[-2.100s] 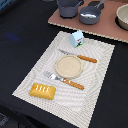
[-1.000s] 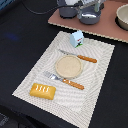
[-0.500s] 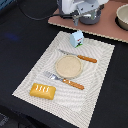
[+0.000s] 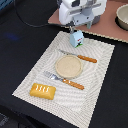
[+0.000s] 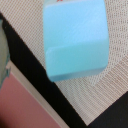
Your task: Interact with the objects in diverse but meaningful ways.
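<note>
The white-blue-green carton (image 4: pixel 76 38) stands upright at the far edge of the striped placemat (image 4: pixel 102 75). My gripper (image 4: pixel 80 27) hangs just above it, with its fingers apart on either side of the carton's top and holding nothing. In the wrist view the carton's pale blue top (image 5: pixel 75 40) fills about a third of the picture, very close, and one finger shows at the left edge. The golden scored bread loaf (image 4: pixel 43 90) lies at the placemat's near corner on the exterior view's left. The sausage, the fish piece and the grey pot are hidden or out of view.
A tan round plate (image 4: pixel 68 66) sits mid-mat between an orange-handled knife (image 4: pixel 80 56) and an orange-handled fork (image 4: pixel 64 80). A pink board (image 4: pixel 107 22) lies behind the mat, with a round bowl (image 4: pixel 122 17) at the exterior view's far right. The table around is black.
The arm has come down from the far edge of the picture to just over the carton. The carton, loaf, plate and cutlery have not moved.
</note>
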